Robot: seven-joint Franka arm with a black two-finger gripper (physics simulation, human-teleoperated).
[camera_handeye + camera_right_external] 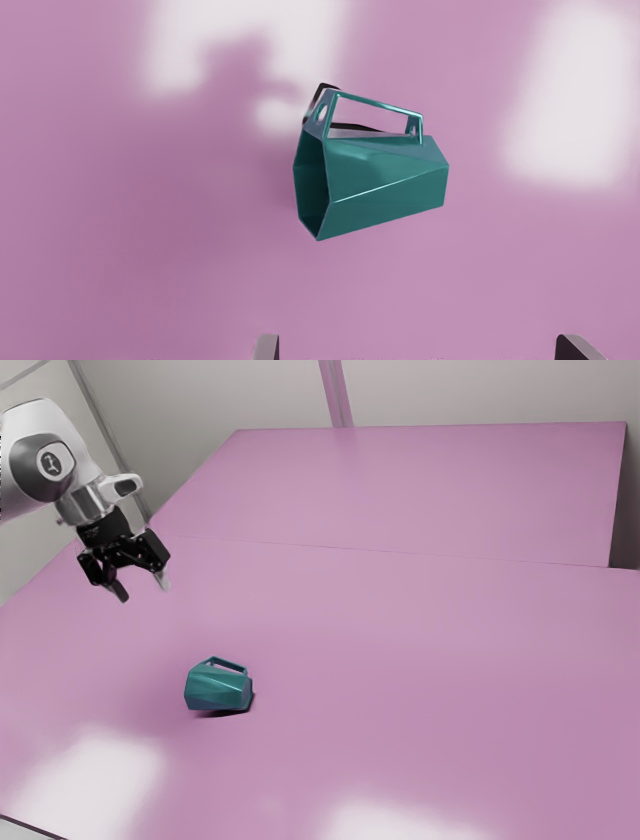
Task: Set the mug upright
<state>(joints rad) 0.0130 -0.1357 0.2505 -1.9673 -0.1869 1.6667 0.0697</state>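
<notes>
"What's the hand [143, 591] doing?"

"Holding nothing. It hangs above the counter [400, 660], fingers [266, 347] spread well apart, and the mug [217, 690] lies below, toward the exterior view's right."

"Standing or lying?"

"Lying on its side on the counter. Its long axis runs roughly along the line from one fingertip to the other, a little aslant. The wide mouth [311, 190] opens sideways, toward one finger's side, and the narrower base points the other way."

"And the handle [377, 103]?"

"Along the upper part of the mug, on the side away from the fingertips in the wrist view."

"Anything you can't make out?"

"The inside goes dark, and the mug's underside is hidden. The fingers are cut off at the wrist view's edge, and the arm [22, 470] at the exterior view's left."

"Some counter, that."

"Pink and smooth, with whitish bright patches [100, 780]. A thin line crosses it, and past that there's another pink stretch [430, 485]; step or panel, I can't say. Behind stand pale grey walls [470, 390], with a pink strip [337, 390] running up one."
</notes>
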